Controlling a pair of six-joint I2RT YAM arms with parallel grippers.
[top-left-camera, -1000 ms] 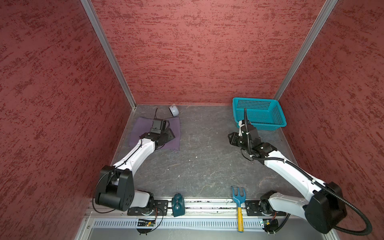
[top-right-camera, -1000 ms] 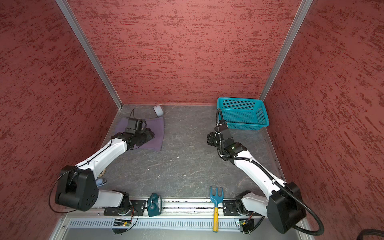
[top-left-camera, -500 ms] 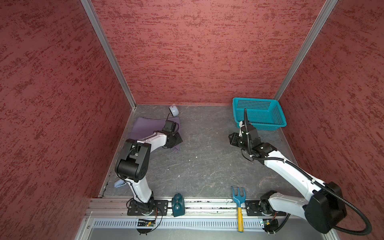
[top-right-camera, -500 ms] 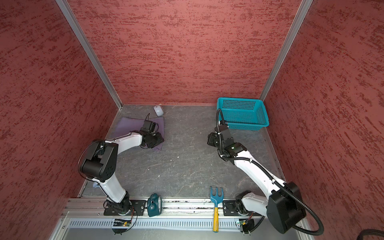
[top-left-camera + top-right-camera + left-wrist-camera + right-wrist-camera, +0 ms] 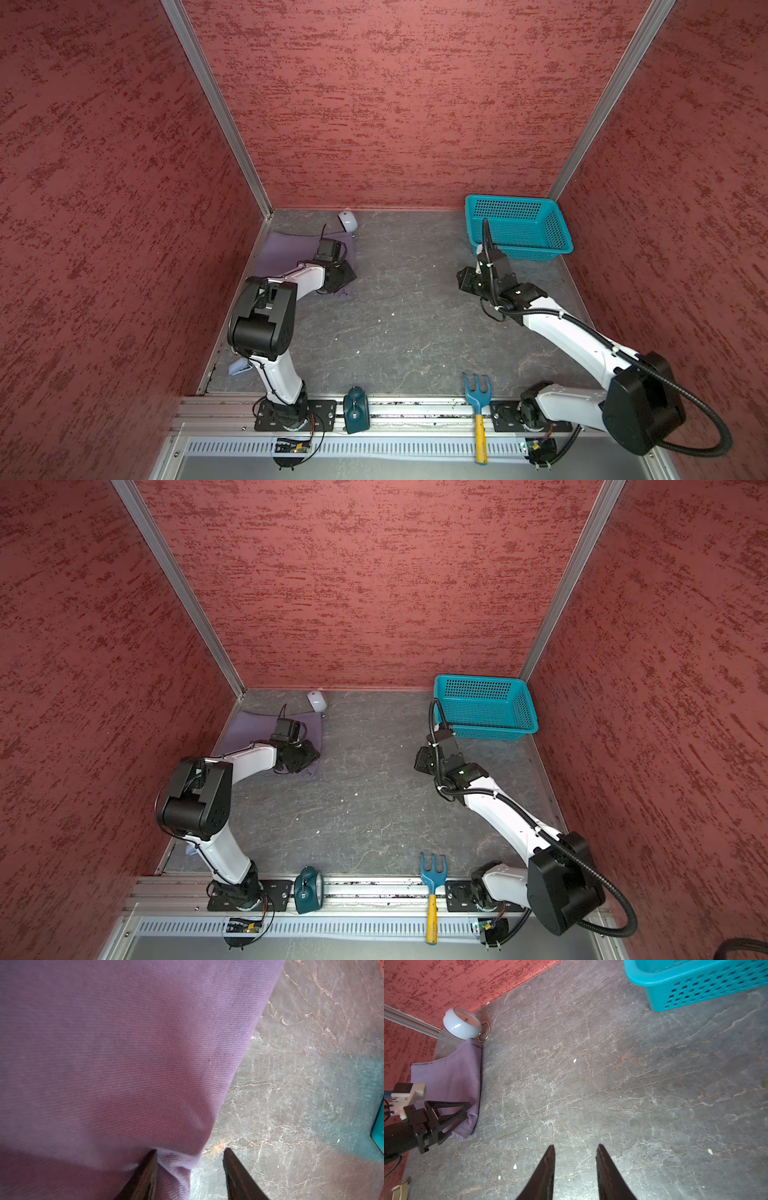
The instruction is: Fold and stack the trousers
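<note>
**A:** What is the left gripper point(image 5: 190, 1149) doing?

**B:** Its jaws are standing partly spread, straddling one corner of the trousers point(image 5: 124, 1053). One finger point(image 5: 146, 1174) is touching the cloth. The other is sitting clear of it over bare table point(image 5: 415, 311). It is not pinching anything.

**A:** And the right gripper point(image 5: 575, 1145)?

**B:** It is hovering over bare table, jaws parted, with nothing between them.

**A:** How many things are you counting?

**B:** One pair of trousers, one teal basket point(image 5: 519, 245), two clocks and one hand fork point(image 5: 478, 399).

**A:** Where are the trousers lying?

**B:** In both top views they are lying flat as a rough rectangle in the far left corner point(image 5: 249, 729), with one long edge running along the left wall. The pale clock point(image 5: 462, 1023) is standing just beside their far corner.

**A:** Where is there room for moving?

**B:** The whole middle of the table is lying open between the trousers' inner edge and the teal basket, which is sitting in the far right corner. The teal clock point(image 5: 308, 889) and the hand fork are resting on the front rail, well apart from the cloth.
</note>
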